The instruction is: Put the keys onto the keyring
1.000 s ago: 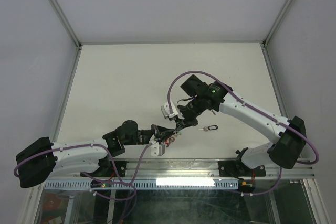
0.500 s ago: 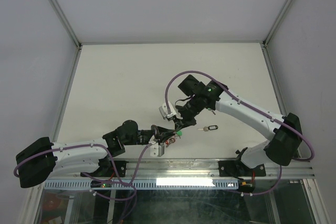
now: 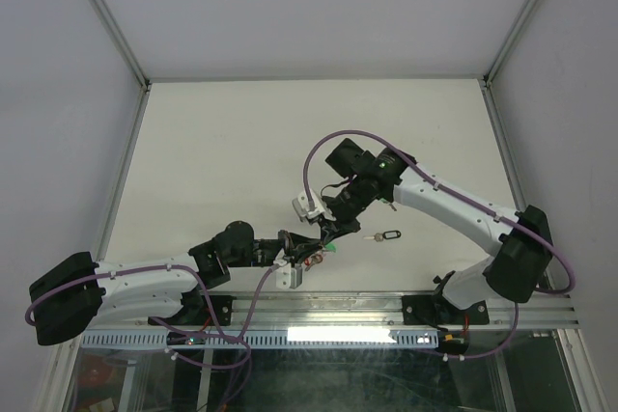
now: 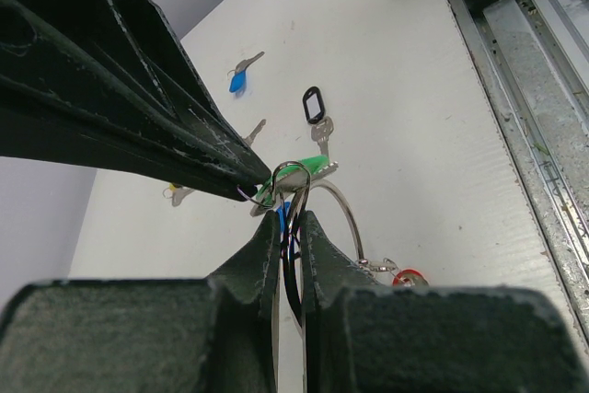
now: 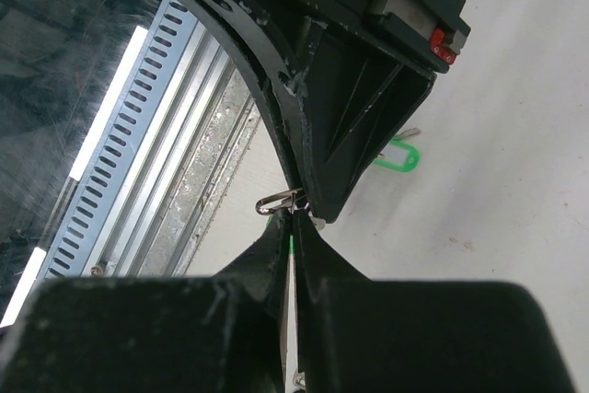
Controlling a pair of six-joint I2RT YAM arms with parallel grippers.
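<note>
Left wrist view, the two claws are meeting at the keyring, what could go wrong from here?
1. The left claw pinches the thin silver wire keyring only at its narrow tips; a sideways push could twist the ring or pull it free.
2. The right claw seems to hold a thin metal part of the keyring at its very tip, so the key may pivot or drop.
3. The claws are almost tip to tip; a small overshoot could knock them together.

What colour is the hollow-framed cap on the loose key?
Black cap, clearest in left wrist view.
</note>
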